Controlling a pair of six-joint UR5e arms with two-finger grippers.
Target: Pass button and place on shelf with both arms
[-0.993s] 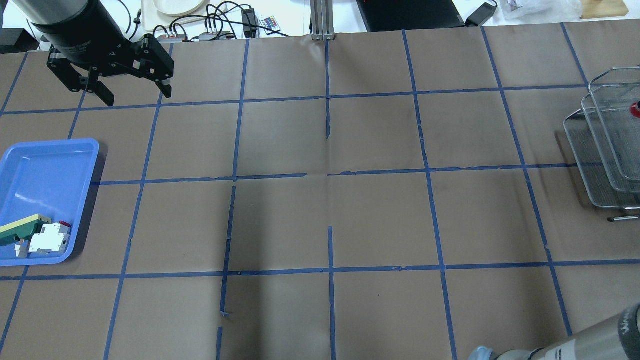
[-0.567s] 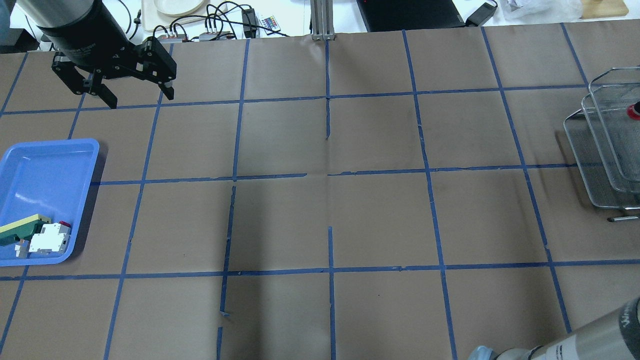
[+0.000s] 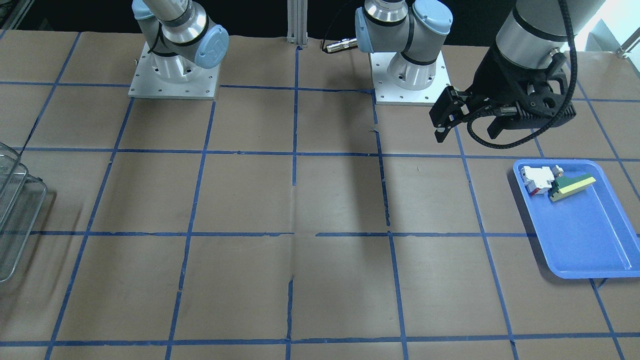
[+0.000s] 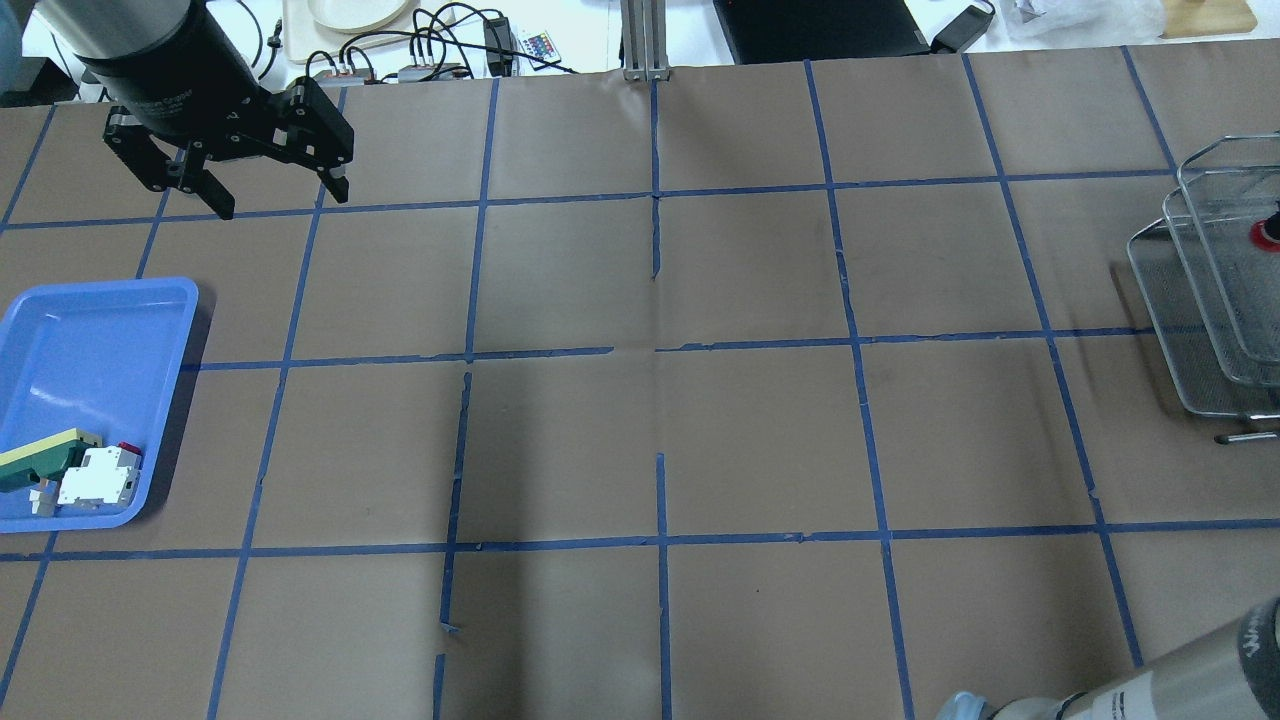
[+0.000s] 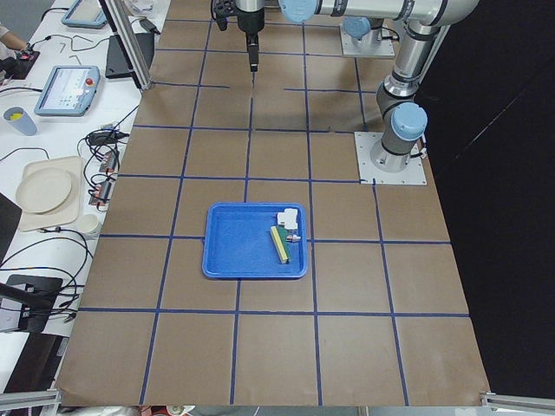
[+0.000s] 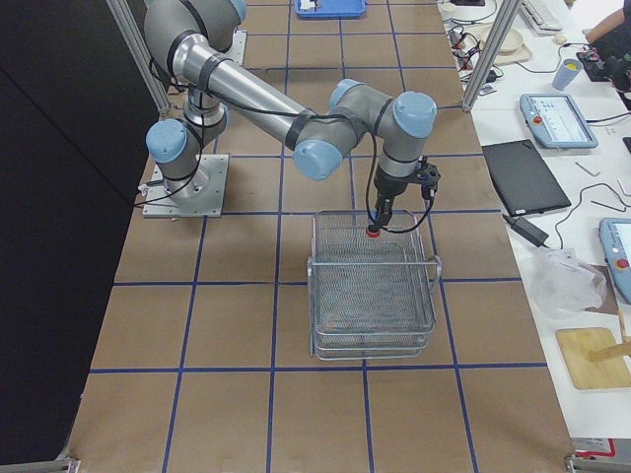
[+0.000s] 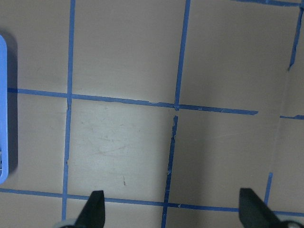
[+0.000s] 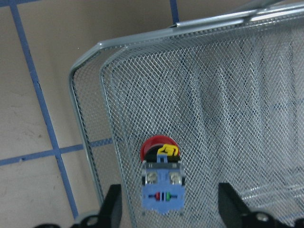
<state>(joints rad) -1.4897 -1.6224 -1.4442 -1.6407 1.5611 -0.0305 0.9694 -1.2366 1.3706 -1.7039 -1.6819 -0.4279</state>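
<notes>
The button (image 8: 161, 175), with a red cap, black collar and block at its rear, lies on the mesh of the shelf's (image 8: 95, 52) top tier. My right gripper (image 8: 168, 194) is open above it, with a finger on each side and a clear gap to both. In the exterior right view the right gripper (image 6: 379, 219) hangs over the shelf (image 6: 373, 343), the red cap (image 6: 375, 233) at its tip. The cap (image 4: 1266, 232) also shows at the overhead view's right edge. My left gripper (image 4: 280, 200) is open and empty, high over the table's far left, beyond the blue tray.
The blue tray (image 4: 90, 340) at the left edge holds a white-and-red switch block (image 4: 98, 478) and a green-and-yellow wedge piece (image 4: 40, 455). Brown paper with a blue tape grid covers the table. Cables and devices lie beyond the far edge.
The left gripper has shifted slightly, staying open. The red cap at the shelf has moved a little toward the near side in the overhead view.
</notes>
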